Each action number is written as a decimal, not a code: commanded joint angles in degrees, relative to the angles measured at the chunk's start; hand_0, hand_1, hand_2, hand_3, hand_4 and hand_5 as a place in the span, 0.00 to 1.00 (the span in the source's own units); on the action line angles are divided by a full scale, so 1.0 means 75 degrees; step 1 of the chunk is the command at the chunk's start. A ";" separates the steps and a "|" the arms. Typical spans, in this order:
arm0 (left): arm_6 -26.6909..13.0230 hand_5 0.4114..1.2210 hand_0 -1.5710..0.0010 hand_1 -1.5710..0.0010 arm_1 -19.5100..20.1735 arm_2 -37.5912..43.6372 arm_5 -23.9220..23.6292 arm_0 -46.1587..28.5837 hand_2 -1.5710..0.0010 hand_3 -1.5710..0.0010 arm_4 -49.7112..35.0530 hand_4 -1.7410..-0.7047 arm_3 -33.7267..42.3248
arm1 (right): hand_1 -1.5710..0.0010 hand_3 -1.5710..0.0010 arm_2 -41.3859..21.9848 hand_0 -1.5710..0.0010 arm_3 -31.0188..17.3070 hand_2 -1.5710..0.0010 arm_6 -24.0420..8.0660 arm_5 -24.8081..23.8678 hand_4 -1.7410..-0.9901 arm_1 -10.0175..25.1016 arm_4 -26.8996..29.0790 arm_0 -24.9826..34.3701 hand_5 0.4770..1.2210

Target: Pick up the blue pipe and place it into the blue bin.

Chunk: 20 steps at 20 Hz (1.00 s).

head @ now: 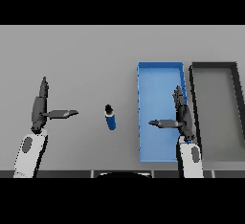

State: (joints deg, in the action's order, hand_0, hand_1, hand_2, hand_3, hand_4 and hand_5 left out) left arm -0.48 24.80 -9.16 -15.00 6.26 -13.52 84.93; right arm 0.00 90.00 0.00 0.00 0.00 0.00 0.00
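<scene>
A short blue pipe (pixel 110 118) with a dark tip lies on the grey table near the middle, just left of the blue bin (pixel 152 82). My right hand (pixel 182 114) hovers over the bin's right side, fingers straight and thumb stretched left, holding nothing. On the left, my left hand (pixel 39 106) is open too, its thumb pointing right toward the pipe with a gap of bare table between them.
A dark grey bin (pixel 237 98) stands right beside the blue bin, at the table's right end. Both bins reach close to the table's front edge.
</scene>
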 commanded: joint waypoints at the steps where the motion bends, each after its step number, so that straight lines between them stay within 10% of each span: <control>1: 0.0012 0.22 1.00 1.00 -0.0019 -0.0008 -0.0014 0.0030 1.00 1.00 0.0008 0.75 -0.0012 | 1.00 1.00 0.0024 1.00 -0.0019 1.00 -0.0021 -0.0002 0.71 0.0019 0.0016 0.0029 0.20; 6: -0.0102 0.22 1.00 1.00 -0.0199 -0.0107 -0.0095 0.0342 1.00 1.00 0.0113 0.75 -0.0209 | 1.00 1.00 0.0252 1.00 -0.0222 1.00 -0.0077 0.0087 0.71 0.0222 0.0170 0.0282 0.20; 9: 0.0896 0.22 1.00 1.00 0.0848 -0.0426 0.1449 -0.0088 1.00 1.00 0.0250 0.75 -0.0300 | 1.00 1.00 -0.0226 1.00 0.0374 1.00 0.1070 0.0286 0.72 0.1121 -0.0920 -0.0353 0.20; 20: 0.1144 0.15 1.00 1.00 0.1541 -0.1191 0.3197 -0.0497 1.00 1.00 0.0104 0.67 0.0467 | 1.00 1.00 -0.0446 1.00 0.0573 1.00 0.0824 0.0373 0.75 0.1292 -0.1213 -0.0394 0.19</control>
State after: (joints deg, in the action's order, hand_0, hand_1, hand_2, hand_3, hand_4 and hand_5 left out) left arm 8.12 36.32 -18.13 9.03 2.52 -12.72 88.45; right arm -3.35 94.30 6.07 2.80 9.68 -9.10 -2.96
